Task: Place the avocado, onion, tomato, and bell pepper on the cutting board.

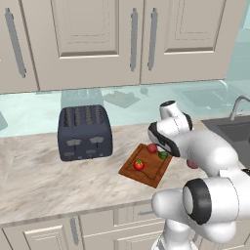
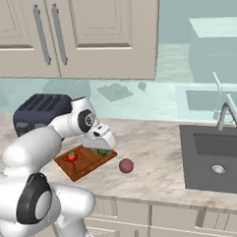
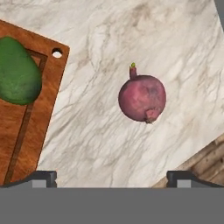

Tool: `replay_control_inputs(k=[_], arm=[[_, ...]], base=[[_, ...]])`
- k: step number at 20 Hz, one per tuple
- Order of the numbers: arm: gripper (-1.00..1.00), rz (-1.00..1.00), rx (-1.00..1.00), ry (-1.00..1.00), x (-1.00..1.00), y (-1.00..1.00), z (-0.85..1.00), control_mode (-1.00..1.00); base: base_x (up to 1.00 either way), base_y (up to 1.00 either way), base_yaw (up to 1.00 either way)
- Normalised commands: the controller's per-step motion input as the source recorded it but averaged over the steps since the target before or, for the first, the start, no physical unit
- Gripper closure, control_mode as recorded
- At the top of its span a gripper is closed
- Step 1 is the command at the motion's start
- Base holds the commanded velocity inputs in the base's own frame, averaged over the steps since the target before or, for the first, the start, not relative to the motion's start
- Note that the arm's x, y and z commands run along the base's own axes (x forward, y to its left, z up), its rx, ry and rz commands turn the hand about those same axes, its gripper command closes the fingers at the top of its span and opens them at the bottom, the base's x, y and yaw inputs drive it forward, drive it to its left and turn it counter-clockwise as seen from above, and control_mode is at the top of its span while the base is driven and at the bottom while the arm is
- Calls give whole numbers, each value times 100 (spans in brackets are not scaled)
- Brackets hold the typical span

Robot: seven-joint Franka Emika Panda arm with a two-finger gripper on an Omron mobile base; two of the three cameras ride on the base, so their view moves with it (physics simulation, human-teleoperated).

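Counter bare around onion (off cutting board).

Base views flank the cutting board; hand view looks seemingly straight down.

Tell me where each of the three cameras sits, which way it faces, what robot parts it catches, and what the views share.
Left base view: behind the arm's left, facing forward and down at the toaster and cutting board; arm at lower right.
Right base view: behind its right, facing the counter and sink; arm at lower left.
Hand view: on the hand, looking down at the counter; open claw at bottom.
Shared: the onion lies on the counter beside the board; the avocado is on it.
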Motion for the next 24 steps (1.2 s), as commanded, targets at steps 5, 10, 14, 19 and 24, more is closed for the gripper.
replay_control_inputs(k=[5, 10, 14, 19, 24], arm=[[-100, -6, 0, 1, -2, -29, 0, -100], [-100, -5, 0, 0, -4, -31, 0, -100], [-100, -2, -1, 0, 0, -26, -1, -100], [-100, 0, 0, -1, -1, -14, -14, -100], [-100, 0, 0, 0, 16, 0, -21, -100]], base=[[0, 0, 0], [0, 0, 0], [0, 0, 0], [0, 0, 0], [0, 0, 0]])
